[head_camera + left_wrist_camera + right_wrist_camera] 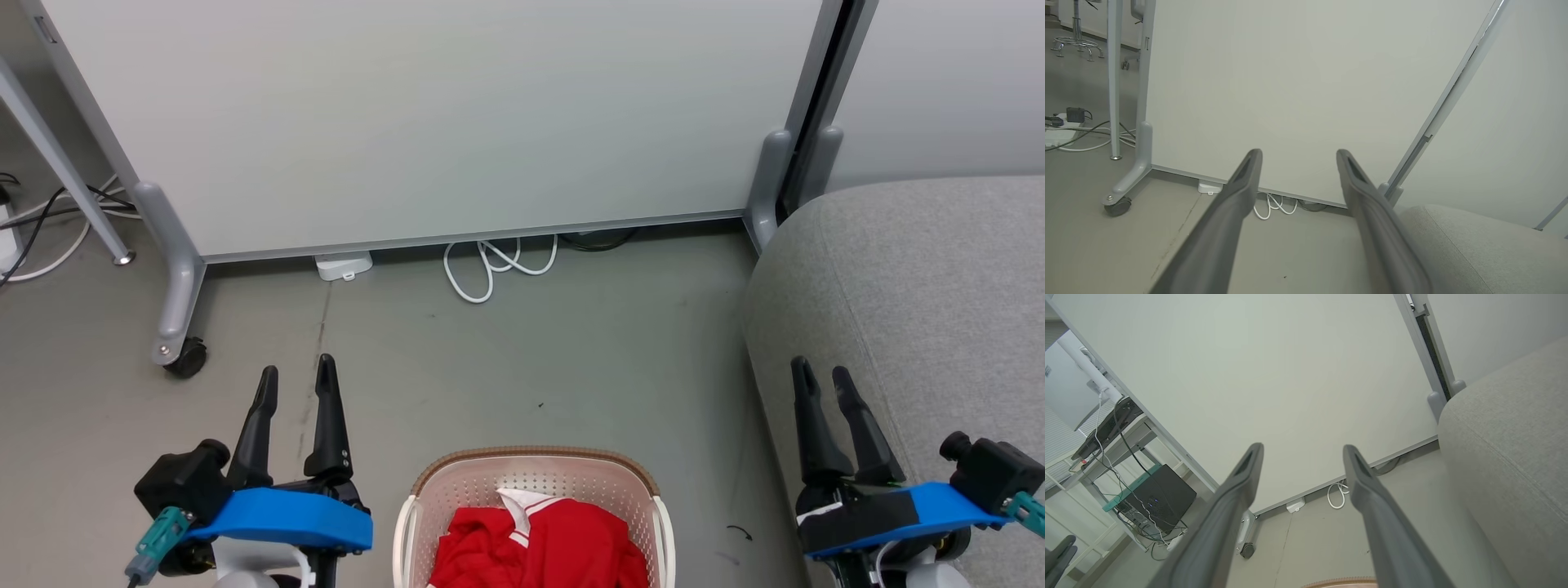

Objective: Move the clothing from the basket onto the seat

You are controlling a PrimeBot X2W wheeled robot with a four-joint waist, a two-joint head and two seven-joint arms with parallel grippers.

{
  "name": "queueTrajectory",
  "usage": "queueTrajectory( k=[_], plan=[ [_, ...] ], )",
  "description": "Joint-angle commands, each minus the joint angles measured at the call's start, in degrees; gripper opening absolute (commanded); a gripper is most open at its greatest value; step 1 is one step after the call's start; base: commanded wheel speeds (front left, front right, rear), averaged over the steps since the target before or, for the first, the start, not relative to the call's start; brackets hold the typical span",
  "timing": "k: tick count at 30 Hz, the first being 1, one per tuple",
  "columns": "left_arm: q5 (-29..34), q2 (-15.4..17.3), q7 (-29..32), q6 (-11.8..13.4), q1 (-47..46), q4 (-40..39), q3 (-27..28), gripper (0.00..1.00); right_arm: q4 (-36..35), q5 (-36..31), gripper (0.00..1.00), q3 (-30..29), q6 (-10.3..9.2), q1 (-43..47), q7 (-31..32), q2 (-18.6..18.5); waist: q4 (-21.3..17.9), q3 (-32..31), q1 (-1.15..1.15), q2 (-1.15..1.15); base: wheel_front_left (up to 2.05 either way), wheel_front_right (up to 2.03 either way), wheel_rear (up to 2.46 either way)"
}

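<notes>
Head view: the basket (pixel 535 452) stands on the floor at the bottom edge, between the two arms, with the red clothing (pixel 539 543) bunched inside it, a white-trimmed fold uppermost. The grey seat (pixel 922 278) is to the right, apart from the basket. The left gripper (pixel 297 367) hangs over bare floor with its fingers spread and empty. The right gripper (pixel 820 369) hangs in front of the seat's edge, also open and holding nothing. No garment has been moved yet. The likely trouble is the heap itself: a pinch into crumpled cloth may lift both pieces at once, or a trailing end may catch the rim and tip the light basket, or slip onto the floor short of the seat
</notes>
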Motion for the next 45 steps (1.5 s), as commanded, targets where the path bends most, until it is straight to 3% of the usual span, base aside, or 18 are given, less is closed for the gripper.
queueTrajectory(
  k=[1, 19, 45],
  plan=[
    [1.8, 0.3, -0.7, 0.2, -1.2, -0.5, -0.3, 1.0, -0.4, -1.7, 1.0, 0.1, 0.11, -1.0, -0.6, -0.4, 0.0, 0.0, 0.0, 0.0, 0.0, 0.0, 0.0],
    [10.9, 0.4, -3.0, 1.1, -1.3, -1.1, -2.5, 1.0, -0.3, -10.4, 1.0, 1.2, 0.13, -1.1, -3.0, -0.4, 0.6, 0.0, 0.0, 0.0, 0.0, 0.0, 0.0],
    [20.1, 0.4, -5.7, 0.2, -1.2, -0.6, -4.1, 1.0, 1.8, -21.7, 1.0, 0.3, 0.16, -1.2, -5.7, -0.5, 1.3, 0.1, 0.0, 0.0, 0.0, 0.0, 0.0]
  ],
)
